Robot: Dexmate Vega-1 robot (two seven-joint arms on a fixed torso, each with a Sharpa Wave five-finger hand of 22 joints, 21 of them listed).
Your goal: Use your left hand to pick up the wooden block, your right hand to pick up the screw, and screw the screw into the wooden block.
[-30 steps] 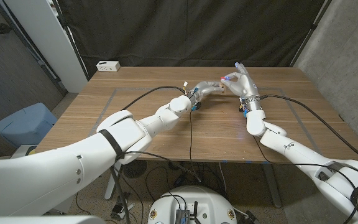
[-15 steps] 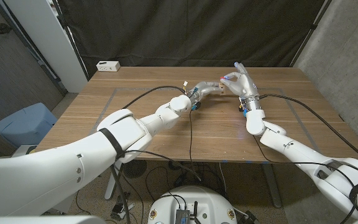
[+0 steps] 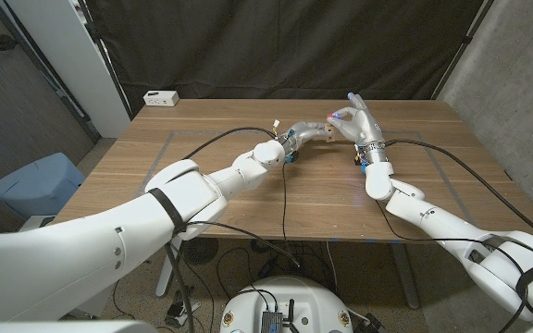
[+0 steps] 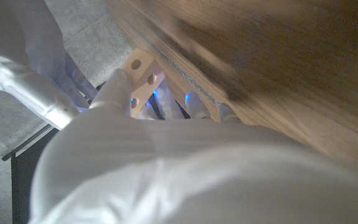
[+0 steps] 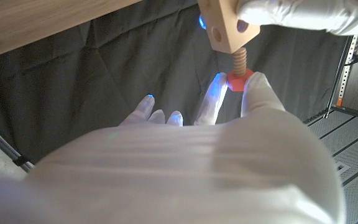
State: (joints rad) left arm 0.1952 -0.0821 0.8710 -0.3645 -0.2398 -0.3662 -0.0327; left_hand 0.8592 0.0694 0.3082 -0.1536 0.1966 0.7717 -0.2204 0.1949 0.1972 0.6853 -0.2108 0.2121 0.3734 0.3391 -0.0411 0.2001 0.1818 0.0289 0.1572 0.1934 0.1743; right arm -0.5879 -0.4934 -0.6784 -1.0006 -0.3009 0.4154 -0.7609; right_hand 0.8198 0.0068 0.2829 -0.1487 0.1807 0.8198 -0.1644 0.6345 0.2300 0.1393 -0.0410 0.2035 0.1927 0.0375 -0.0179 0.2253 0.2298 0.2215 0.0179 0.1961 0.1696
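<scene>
My left hand (image 3: 311, 131) grips the wooden block (image 5: 224, 25); my right hand (image 3: 357, 124) pinches the screw (image 5: 238, 73), its thread inside the block, above the far tabletop (image 3: 202, 185).

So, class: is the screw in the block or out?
Partly in: the screw has its tip in the block, thread showing between its red head and the wood.

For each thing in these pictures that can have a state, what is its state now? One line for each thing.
wooden block: held up by the left hand, screw partly in one hole.
screw: red head pinched by the right hand, thread partly inside the block.
left hand: grips the block.
right hand: pinches the screw head.
</scene>
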